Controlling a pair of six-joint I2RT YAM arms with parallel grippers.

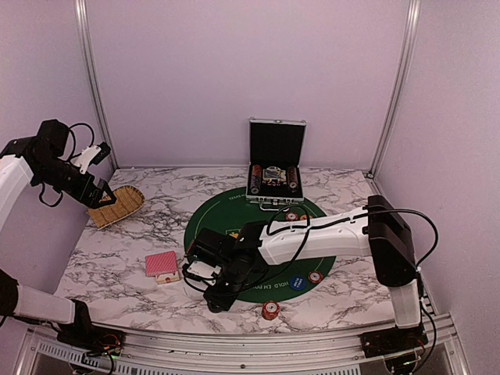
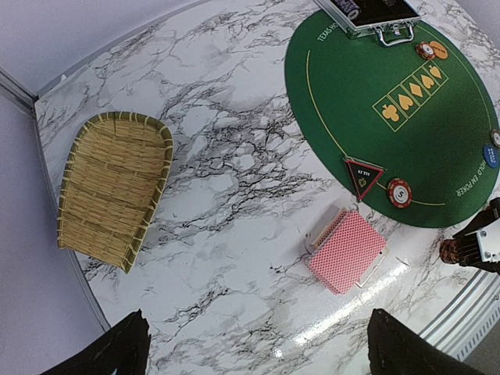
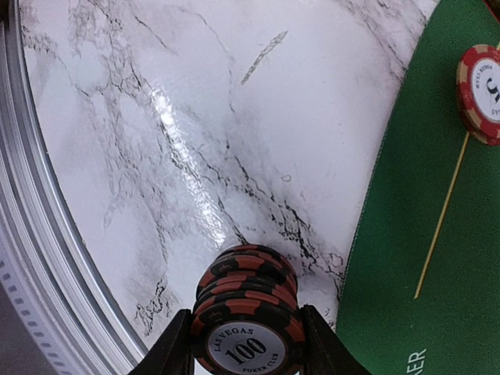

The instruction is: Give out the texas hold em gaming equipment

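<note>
My right gripper (image 1: 216, 291) (image 3: 247, 348) is shut on a stack of dark-and-orange "100" poker chips (image 3: 247, 301), low over the marble just left of the green mat's near edge. A red-backed card deck (image 1: 162, 266) (image 2: 348, 250) lies on the marble to its left. A dark triangular token (image 2: 364, 176) and a red-and-white chip (image 2: 399, 192) (image 3: 480, 94) sit on the mat's rim. A blue disc (image 1: 297, 284) and a chip (image 1: 315, 277) lie near the mat's front. A chip stack (image 1: 269, 311) stands on the marble. My left gripper (image 1: 95, 158) (image 2: 262, 361) is open and empty, high above the table's left side.
The woven basket (image 1: 117, 205) (image 2: 116, 187) lies at the left. An open metal case (image 1: 275, 168) with chip rows stands at the mat's far edge, with a chip (image 2: 424, 51) and an orange disc (image 2: 439, 49) before it. The green mat (image 1: 316, 226) (image 2: 367, 78) covers the centre.
</note>
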